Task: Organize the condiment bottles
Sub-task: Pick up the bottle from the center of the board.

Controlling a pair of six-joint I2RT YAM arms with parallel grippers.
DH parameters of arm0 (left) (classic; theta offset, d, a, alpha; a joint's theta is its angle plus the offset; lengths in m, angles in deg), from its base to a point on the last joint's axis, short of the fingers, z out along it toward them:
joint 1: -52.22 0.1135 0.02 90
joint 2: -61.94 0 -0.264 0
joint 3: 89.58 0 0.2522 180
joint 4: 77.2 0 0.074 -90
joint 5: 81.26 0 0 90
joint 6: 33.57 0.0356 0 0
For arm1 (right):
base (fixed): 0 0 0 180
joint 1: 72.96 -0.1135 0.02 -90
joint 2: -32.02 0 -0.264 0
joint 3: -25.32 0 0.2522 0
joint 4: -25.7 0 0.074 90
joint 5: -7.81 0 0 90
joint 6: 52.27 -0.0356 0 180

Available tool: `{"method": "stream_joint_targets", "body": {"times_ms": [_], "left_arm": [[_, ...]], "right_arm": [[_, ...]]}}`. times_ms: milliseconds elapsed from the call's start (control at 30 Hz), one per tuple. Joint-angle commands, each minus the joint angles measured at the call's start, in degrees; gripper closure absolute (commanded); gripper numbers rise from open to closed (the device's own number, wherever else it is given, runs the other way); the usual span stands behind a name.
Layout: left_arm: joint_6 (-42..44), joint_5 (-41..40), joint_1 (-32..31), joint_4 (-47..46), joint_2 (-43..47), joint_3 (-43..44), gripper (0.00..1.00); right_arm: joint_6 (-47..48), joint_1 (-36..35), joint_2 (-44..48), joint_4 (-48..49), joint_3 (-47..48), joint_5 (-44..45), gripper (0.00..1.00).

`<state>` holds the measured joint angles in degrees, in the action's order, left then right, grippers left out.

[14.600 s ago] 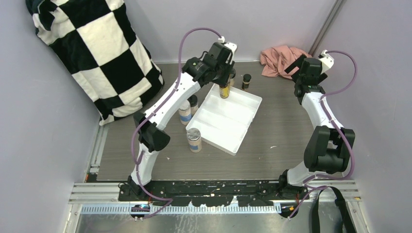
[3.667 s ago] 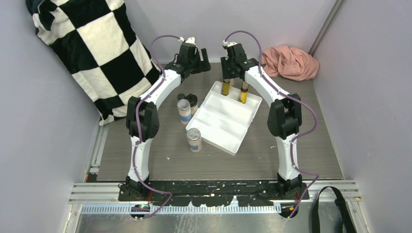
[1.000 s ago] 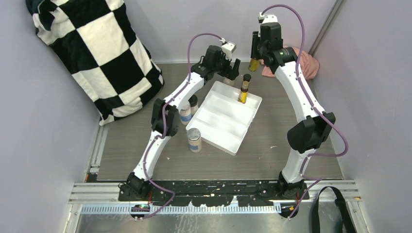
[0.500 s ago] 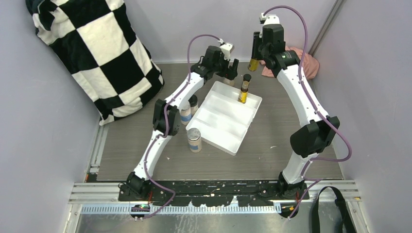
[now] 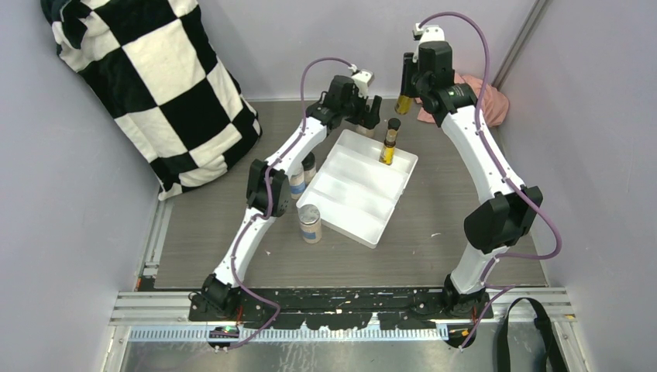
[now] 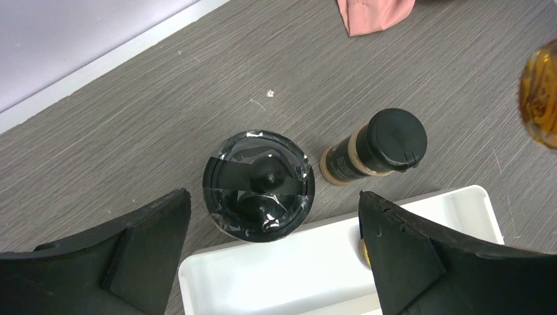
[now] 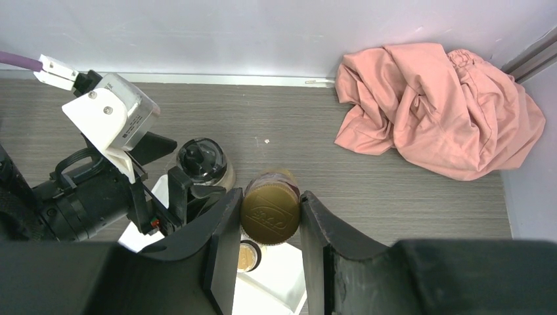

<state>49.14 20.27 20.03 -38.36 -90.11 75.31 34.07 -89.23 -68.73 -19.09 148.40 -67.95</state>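
Right gripper [image 7: 270, 213]: fingers [image 7: 222, 246] clamped on either side of a slim amber bottle [image 7: 270, 208], which shows cap-up between them.
Cap of the held bottle: brown, with embossed lettering across its top (too blurred to read).
Place of the held bottle: upright in the air, off the table, at 1 o'clock of the white tray [image 5: 349, 203] in the top view.
Left gripper [image 6: 272, 197]: fingers [image 6: 141, 252] spread wide and holding nothing, poised over a black-lidded jar [image 6: 258, 185].
Black-lidded jar: on the table just outside the tray's far rim. Clear film covers the lid, and no print is legible.
Small dark bottle [image 6: 374, 147]: black cap, just beside that jar at its 3 o'clock in the left wrist view. The label's fine print is unreadable.
Second amber bottle [image 5: 388, 143]: upright inside the tray, near its far corner.
Pale jar [image 5: 297, 186]: on the table at 9 o'clock of the tray, partly behind the left arm.
Silver-lidded jar [image 5: 310, 223]: at 8 o'clock, just beside the tray's rim.
Pink cloth [image 7: 433, 105]: crumpled against the far wall, at 2 o'clock.
Checkered blanket [image 5: 147, 85]: at 10 o'clock, well apart from the tray.
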Motion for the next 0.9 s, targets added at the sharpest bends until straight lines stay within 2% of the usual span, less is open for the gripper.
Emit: {"method": "stream_joint_targets", "body": {"times_ms": [0, 600, 733, 867], "left_arm": [[-0.53, -0.14, 0.19, -1.36, -1.0, 4.03, 0.0], [-1.32, -0.17, 0.54, -1.26, -3.6, 5.55, 0.0], [-1.6, -0.59, 0.54, -2.6, -3.83, 5.49, 0.12], [-2.07, -0.63, 0.59, -4.11, -4.15, 5.55, 0.17]], "right_arm": [[0.86, 0.26, 4.96, 7.0, 0.18, -0.18, 0.99], [2.05, 0.45, 4.61, 8.44, -0.94, 0.19, 0.99], [2.39, 0.41, 4.99, 8.56, -1.34, 0.42, 0.99], [2.74, 0.43, 5.58, 8.73, -2.09, 0.54, 0.99]]}}
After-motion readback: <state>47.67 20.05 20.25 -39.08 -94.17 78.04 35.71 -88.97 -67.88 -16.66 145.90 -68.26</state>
